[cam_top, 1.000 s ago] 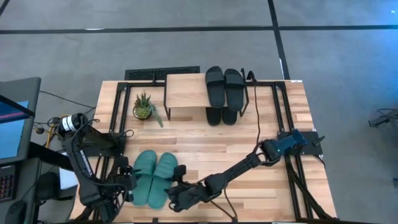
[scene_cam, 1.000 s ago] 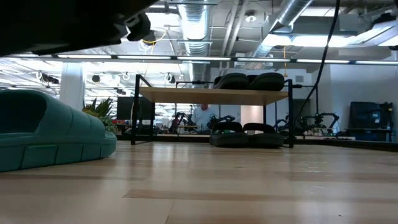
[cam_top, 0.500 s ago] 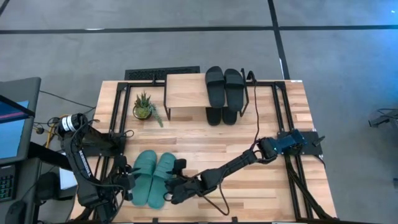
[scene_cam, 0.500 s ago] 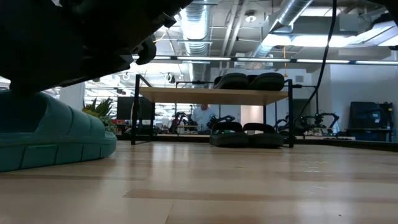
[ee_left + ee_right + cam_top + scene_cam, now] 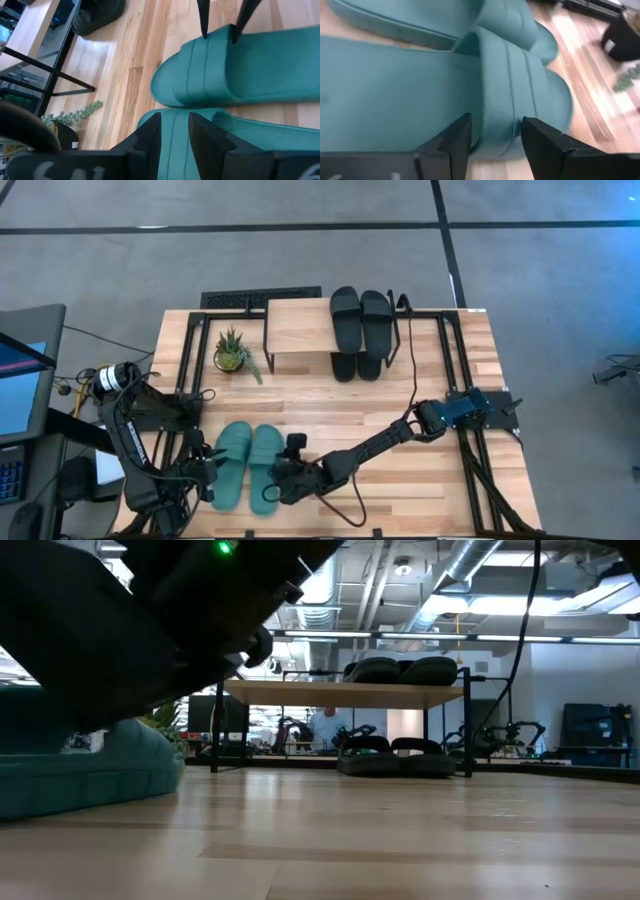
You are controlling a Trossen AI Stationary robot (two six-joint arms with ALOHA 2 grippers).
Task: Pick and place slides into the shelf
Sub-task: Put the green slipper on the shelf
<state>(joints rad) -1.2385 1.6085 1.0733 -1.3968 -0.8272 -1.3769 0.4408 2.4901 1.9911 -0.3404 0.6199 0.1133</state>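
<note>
Right tool [image 5: 492, 137] astride teal slide [image 5: 510, 95] strap; contact unclear.

A broad stretch of bare light wooden tabletop [image 5: 400, 405] is lying open between the teal-green slide sandals [image 5: 245, 465] near the front edge and the small low shelf with a light wooden top board [image 5: 298, 327] at the back. The shelf's left half is sitting bare, while two matte black slides [image 5: 361, 318] are filling its right half and another black pair [image 5: 357, 366] is blocking the space underneath. A small potted green plant [image 5: 231, 350] is standing just beside the shelf's left legs, narrowing that approach
</note>
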